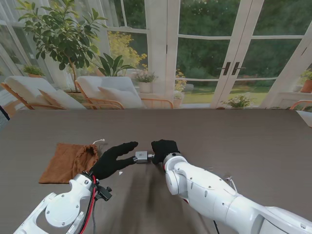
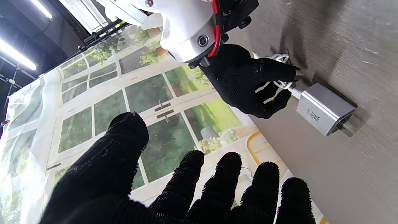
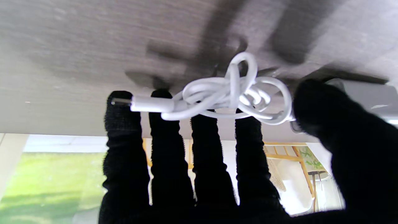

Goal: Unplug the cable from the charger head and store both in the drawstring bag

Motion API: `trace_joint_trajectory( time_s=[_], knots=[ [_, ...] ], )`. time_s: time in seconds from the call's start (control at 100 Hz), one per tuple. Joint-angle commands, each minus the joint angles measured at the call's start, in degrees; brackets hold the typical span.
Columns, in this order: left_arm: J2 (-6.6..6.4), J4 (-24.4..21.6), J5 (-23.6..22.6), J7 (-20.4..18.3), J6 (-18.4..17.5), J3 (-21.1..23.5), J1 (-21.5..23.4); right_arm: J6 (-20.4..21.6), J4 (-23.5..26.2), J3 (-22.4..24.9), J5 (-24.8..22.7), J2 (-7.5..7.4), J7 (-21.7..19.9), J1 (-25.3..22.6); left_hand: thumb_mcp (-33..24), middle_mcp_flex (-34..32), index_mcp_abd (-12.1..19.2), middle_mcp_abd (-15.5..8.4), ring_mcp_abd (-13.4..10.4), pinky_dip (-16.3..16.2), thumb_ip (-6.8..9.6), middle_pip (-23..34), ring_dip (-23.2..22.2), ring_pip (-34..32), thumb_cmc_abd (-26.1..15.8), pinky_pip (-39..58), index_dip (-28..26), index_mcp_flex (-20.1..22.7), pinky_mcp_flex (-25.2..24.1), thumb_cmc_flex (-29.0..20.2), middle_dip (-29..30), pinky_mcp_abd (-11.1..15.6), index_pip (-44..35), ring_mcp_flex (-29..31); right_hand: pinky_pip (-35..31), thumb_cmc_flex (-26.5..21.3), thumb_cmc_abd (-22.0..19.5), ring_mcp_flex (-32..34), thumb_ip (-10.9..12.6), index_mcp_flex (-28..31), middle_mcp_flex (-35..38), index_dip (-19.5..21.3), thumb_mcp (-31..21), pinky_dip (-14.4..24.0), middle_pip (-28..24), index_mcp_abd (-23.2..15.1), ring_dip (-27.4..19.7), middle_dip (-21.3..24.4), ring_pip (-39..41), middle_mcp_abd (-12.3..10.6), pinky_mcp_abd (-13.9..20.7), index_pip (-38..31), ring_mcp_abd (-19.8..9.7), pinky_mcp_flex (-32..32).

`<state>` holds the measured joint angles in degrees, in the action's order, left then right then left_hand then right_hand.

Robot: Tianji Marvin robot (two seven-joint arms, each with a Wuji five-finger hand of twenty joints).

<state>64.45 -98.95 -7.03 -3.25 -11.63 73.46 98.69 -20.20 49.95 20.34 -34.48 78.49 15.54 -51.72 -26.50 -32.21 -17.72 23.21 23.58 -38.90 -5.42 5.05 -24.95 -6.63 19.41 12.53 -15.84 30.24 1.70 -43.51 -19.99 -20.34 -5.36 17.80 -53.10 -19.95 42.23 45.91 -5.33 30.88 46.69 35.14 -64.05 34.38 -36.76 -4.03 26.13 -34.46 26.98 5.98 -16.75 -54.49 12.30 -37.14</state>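
The right hand [image 1: 165, 148] sits on the table [image 1: 234, 141] near its middle, fingers curled around the coiled white cable [image 3: 230, 93]. In the right wrist view the bundle lies across the inner side of the fingers and the thumb lies next to the charger head; whether this is a real grasp I cannot tell. The cable's free plug [image 3: 149, 104] sticks out of the coil toward the little-finger side.

The left hand [image 1: 113, 159] hovers just left of the charger head [image 1: 141, 156], fingers spread and stretched toward it, holding nothing. In the stand's view its fingertips come close to the charger's left face; contact cannot be judged.

The charger head is a small silver block lying flat on the table between the two hands. Its long axis runs left to right: the prongs [image 2: 345, 128] point left toward the left hand, and the cable end points right, where the white connector [image 2: 295, 92] is still seated in it beside the right hand's thumb.

The brown drawstring bag [image 1: 68, 162] lies flat on the table to the left, just beyond the left hand, its gathered mouth and white cord [image 1: 98, 142] on the side toward the hands.
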Motion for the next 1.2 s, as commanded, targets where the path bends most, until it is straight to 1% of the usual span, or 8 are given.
trace_joint_trajectory(
  time_s=[0.0,0.09,0.18,0.34,0.46,0.64,0.89,1.19],
  knots=[
    [0.03,-0.25,0.35,-1.29,0.28,-0.07,-0.01,0.73,-1.52,-0.64,0.27,0.68,-0.9,-0.69,1.56,0.25,0.19,0.06,0.13,-0.41,1.22,-0.41,0.43,1.3,-2.01,-1.39,0.31,0.03,-1.07,-0.5,0.31,2.06,0.52,-0.86,-4.1,-1.82,3.41,8.39,-0.67,2.39,2.95,1.02,-3.02,-2.97,-1.95,-0.78,2.14,-1.74,5.94,-1.12,1.53,-1.97,-3.35,11.23],
    [-0.01,-0.23,0.56,-1.59,0.5,-0.14,-0.1,1.44,-3.2,-1.13,0.61,1.36,-0.14,-0.53,1.81,0.25,0.29,0.1,0.08,-0.44,1.23,-0.41,0.43,1.32,-2.16,-1.37,0.34,-0.27,-1.07,-0.56,0.31,2.02,0.63,-0.93,-8.91,-5.0,7.69,12.58,-7.79,6.53,7.82,-6.57,-4.68,-5.74,-3.13,-1.56,3.64,-2.67,10.37,-1.67,1.82,-7.36,-3.74,7.91],
    [-0.06,-0.24,0.81,-1.9,0.71,-0.18,-0.16,2.29,-5.37,-1.72,0.61,2.26,1.44,-0.32,2.05,0.23,0.21,0.2,0.08,-0.47,1.26,-0.39,0.42,1.28,-2.34,-1.37,0.3,-0.1,-1.08,-0.63,0.3,2.02,0.55,-0.83,-12.61,-8.33,11.59,18.19,-11.6,10.89,13.88,-12.43,-5.63,-6.26,-4.45,-4.33,5.21,-4.17,14.65,-2.55,2.29,-13.81,-5.05,3.06],
    [-0.08,-0.23,1.15,-2.19,1.03,-0.28,-0.27,3.87,-8.07,-2.77,1.06,3.2,1.98,0.15,2.47,0.18,0.24,0.29,0.23,-0.5,1.29,-0.39,0.41,1.27,-2.65,-1.34,0.3,0.0,-1.01,-0.66,0.31,1.96,0.53,-0.78,-15.09,-8.78,10.91,23.09,-11.74,15.71,19.13,-13.7,-6.37,-6.04,-4.42,-6.29,6.54,-5.8,17.68,-2.96,2.99,-15.57,-5.45,-1.21],
    [-0.1,-0.18,1.45,-2.46,1.33,-0.42,-0.42,5.08,-9.28,-3.55,1.3,3.43,1.3,0.54,2.77,0.07,0.18,0.38,0.26,-0.52,1.32,-0.36,0.4,1.27,-2.94,-1.35,0.29,0.13,-1.03,-0.73,0.31,1.95,0.5,-0.76,-16.8,-9.56,6.59,24.68,-12.07,14.31,19.63,-11.52,-6.69,-5.53,-5.5,-6.03,7.93,-9.17,20.53,-2.64,3.36,-18.11,-5.74,-3.03],
    [-0.18,0.05,2.12,-3.24,1.91,-0.68,-0.83,5.93,-8.47,-3.62,1.66,2.75,-0.51,0.57,3.48,0.16,0.07,0.48,0.36,-0.56,1.37,-0.39,0.39,1.29,-3.49,-1.34,0.32,0.19,-1.02,-0.92,0.32,1.96,0.54,-0.84,-19.55,-10.47,-4.75,27.03,-13.12,5.42,18.84,-6.5,-6.68,-3.77,-11.33,-1.79,11.08,-16.15,29.18,-2.94,4.71,-22.86,-7.98,-6.29],
    [-0.17,0.14,1.93,-3.24,2.34,-0.76,-0.92,5.45,-4.65,-2.92,-2.03,0.54,1.4,-0.09,4.47,0.12,0.04,0.67,0.42,-0.65,1.49,-0.39,0.36,1.29,-4.31,-1.27,0.33,0.29,-0.93,-1.34,0.33,1.93,0.55,-0.86,-25.96,-6.83,1.29,29.61,-18.16,6.68,29.4,1.54,-20.78,0.8,-17.2,-8.92,20.43,-22.27,52.08,-8.02,8.69,-21.68,-15.29,-18.57],
    [0.21,1.62,0.84,-1.26,1.3,-1.11,-1.56,6.06,3.21,-1.77,-9.22,-4.32,0.97,-0.1,4.77,0.08,-0.24,0.71,0.32,-0.72,1.69,-0.37,0.3,1.25,-4.07,-1.22,0.34,0.46,-0.78,-1.97,0.33,1.79,0.53,-0.83,-28.11,-5.04,3.76,29.54,-18.01,13.23,34.18,5.38,-21.97,5.16,-17.1,-15.38,25.71,-25.6,60.34,-8.75,12.28,-19.59,-15.67,-23.52]
  ],
)
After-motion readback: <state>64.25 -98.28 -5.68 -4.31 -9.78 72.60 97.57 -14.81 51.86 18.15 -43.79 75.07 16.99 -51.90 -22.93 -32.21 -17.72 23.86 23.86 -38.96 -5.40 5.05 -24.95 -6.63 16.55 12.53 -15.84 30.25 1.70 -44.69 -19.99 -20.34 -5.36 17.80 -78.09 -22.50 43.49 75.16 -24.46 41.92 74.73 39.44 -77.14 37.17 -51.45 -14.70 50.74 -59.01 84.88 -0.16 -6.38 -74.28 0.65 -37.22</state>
